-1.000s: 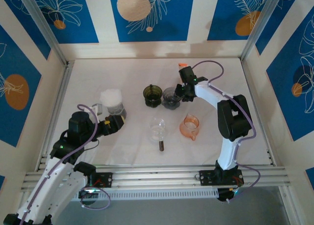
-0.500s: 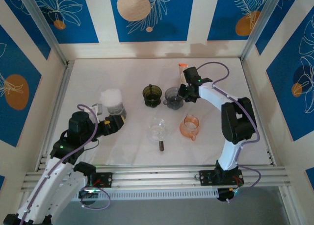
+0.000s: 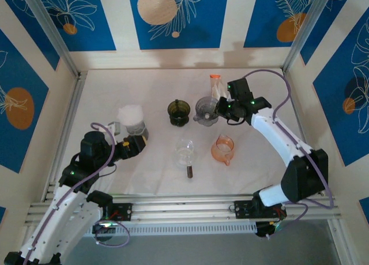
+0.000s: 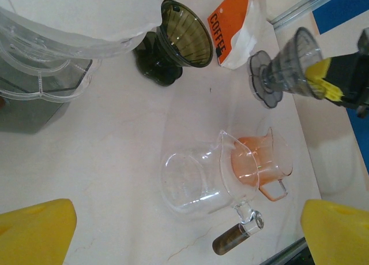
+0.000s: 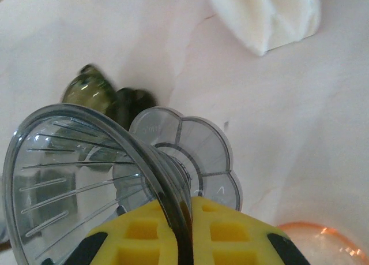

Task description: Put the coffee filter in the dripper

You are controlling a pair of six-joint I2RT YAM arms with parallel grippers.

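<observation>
The white filters [image 3: 130,113] are seen stacked in a clear holder [image 3: 138,129] at the left of the table [image 3: 104,92], just beyond the left gripper [image 3: 135,144]. That gripper's yellow fingers [image 4: 34,230] are spread wide, with nothing held between them. The grey dripper [image 3: 204,110] is pinched at its rim by the right gripper [image 3: 221,107]; in the right wrist view its wall is clamped between the two yellow pads [image 5: 225,230]. The dripper is held about upright in the air, its scalloped base turned toward the table; the dark dripper [image 3: 179,112] stands upright just beside it. A coffee bag [image 3: 214,86] lies behind them. A glass carafe [image 3: 185,152] and an orange cup [image 3: 223,148] are set nearer, side by side.
</observation>
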